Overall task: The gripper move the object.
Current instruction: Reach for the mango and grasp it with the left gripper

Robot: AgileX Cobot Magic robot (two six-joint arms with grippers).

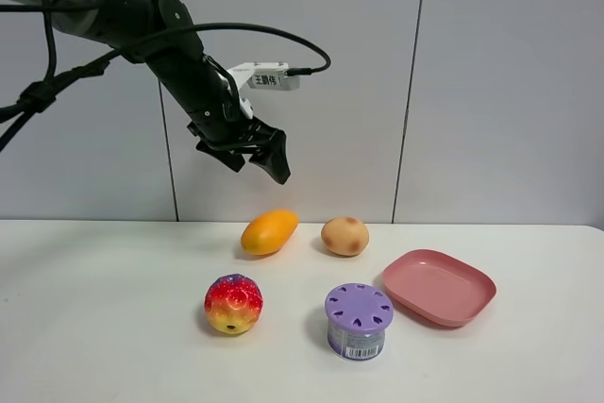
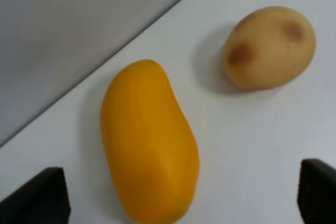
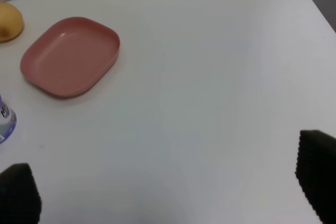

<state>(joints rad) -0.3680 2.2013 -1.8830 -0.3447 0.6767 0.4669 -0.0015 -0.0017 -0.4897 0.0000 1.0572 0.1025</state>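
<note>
An orange-yellow mango-shaped toy (image 1: 269, 231) lies on the white table near the back wall; it also fills the left wrist view (image 2: 149, 140). My left gripper (image 1: 260, 159) is a black claw hanging open and empty in the air above the mango, its two fingertips (image 2: 47, 195) showing wide apart in the left wrist view. My right gripper (image 3: 168, 192) is open and empty over the bare right part of the table; it is out of the exterior high view.
A tan potato-like ball (image 1: 344, 235) lies right of the mango. A red-yellow bumpy ball (image 1: 233, 304) and a purple-lidded can (image 1: 359, 320) stand nearer the front. A pink tray (image 1: 439, 286) lies at the right. A grey panelled wall stands behind the table.
</note>
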